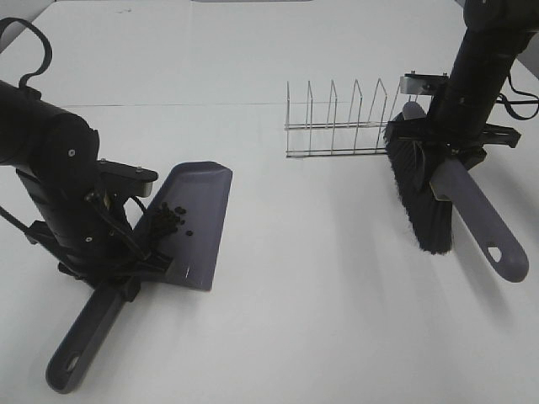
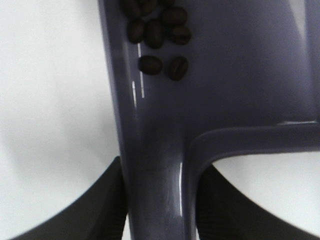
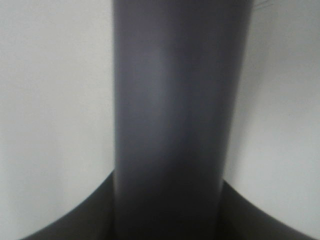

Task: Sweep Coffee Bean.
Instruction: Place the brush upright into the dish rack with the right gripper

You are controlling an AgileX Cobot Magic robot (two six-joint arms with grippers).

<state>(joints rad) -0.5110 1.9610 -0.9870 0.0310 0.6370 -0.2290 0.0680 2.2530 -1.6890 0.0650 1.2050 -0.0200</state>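
Nearest the lens: the long handle end, rounded w/ an oval hang hole, of a grey-purple moulded-plastic dustpan (image 1: pixel 84 332) (image 2: pixel 235 75). It sits low over the matte white table (image 1: pixel 320 303). The left gripper (image 1: pixel 126 282) (image 2: pixel 157 205) is clamped on that handle right where it joins the pan. The wrist view shows black fingers (image 2: pixel 107 212) pressed tight to both sides of the glossy stem, no gap. Outward from there the pan widens into a smooth shallow tray w/ raised side walls and a thin far lip. The small dark-brown oval coffee beans (image 1: pixel 168 217) (image 2: pixel 157 32) lie inside it, heaped vs. the side wall nearest the left arm. A couple of strays sit just apart on the tray floor. No beans seen on the table itself. On the other side the right gripper (image 1: pixel 446 160) (image 3: pixel 167 217) is closed round the thick round grey plastic handle of a brush (image 1: pixel 484 219) (image 3: pixel 170 100). Dark fingers (image 3: pixel 75 222) hug the shaft on both sides. The handle slopes down toward the camera and ends in a flattened tab w/ a hole. The dense black bristle block (image 1: pixel 421 194) hangs below and beside it; can't tell if the tips touch the table. Just behind the bristles stands a thin chrome wire rack (image 1: pixel 345 118) w/ upright loops, well apart from the dustpan.
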